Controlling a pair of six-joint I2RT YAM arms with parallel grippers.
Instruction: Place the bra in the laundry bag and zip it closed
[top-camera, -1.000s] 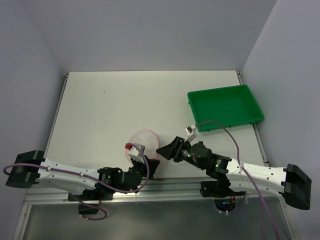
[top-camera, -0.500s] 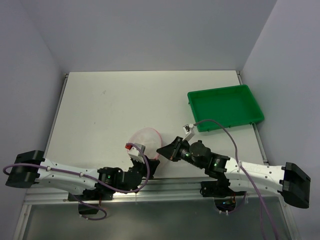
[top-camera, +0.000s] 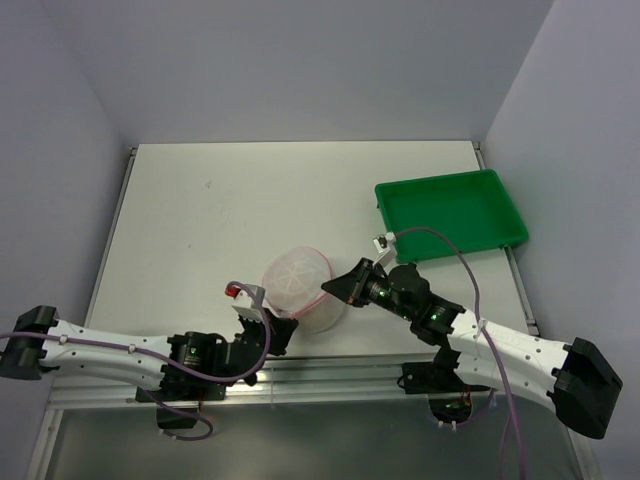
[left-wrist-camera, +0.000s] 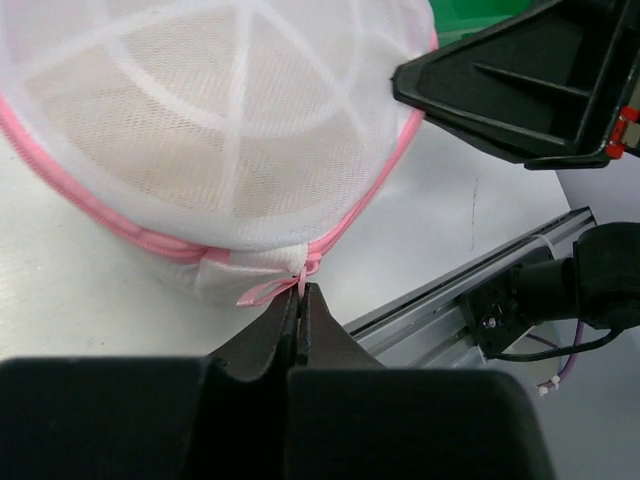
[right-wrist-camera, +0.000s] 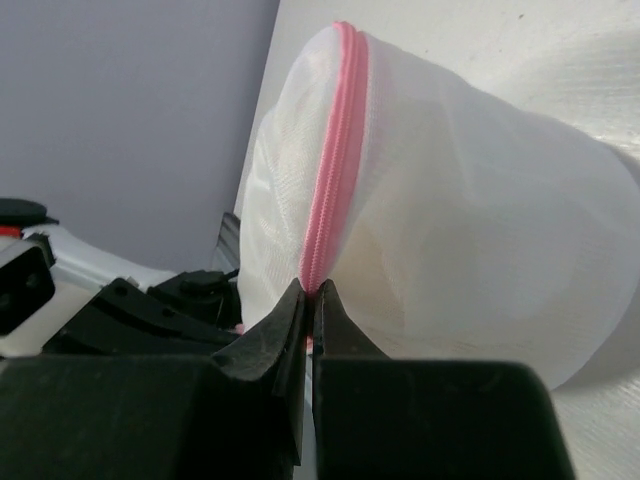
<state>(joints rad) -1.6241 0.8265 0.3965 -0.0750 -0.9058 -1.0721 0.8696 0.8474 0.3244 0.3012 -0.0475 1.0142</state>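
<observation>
laundry bag (top-camera: 298, 285) sits at the counter (top-camera: 200, 220) near edge, between both hands, well apart from the green tray (top-camera: 450, 215). It's round with no clear long axis; ribbed dome face points up, tipped toward the left side. bra (left-wrist-camera: 180, 130) is inside, beige showing through the mesh. left hand (left-wrist-camera: 302, 293) clamped tight on the pink tab (left-wrist-camera: 262, 292) at the zipper seam. right hand (right-wrist-camera: 310, 292) pinched on the pink zipper band (right-wrist-camera: 335, 150).

White mesh laundry bag (top-camera: 297, 280) — pink zipper band (right-wrist-camera: 335, 150); tan-beige bra (left-wrist-camera: 170, 140); green tray (top-camera: 450, 213); white table (top-camera: 250, 200)
</observation>
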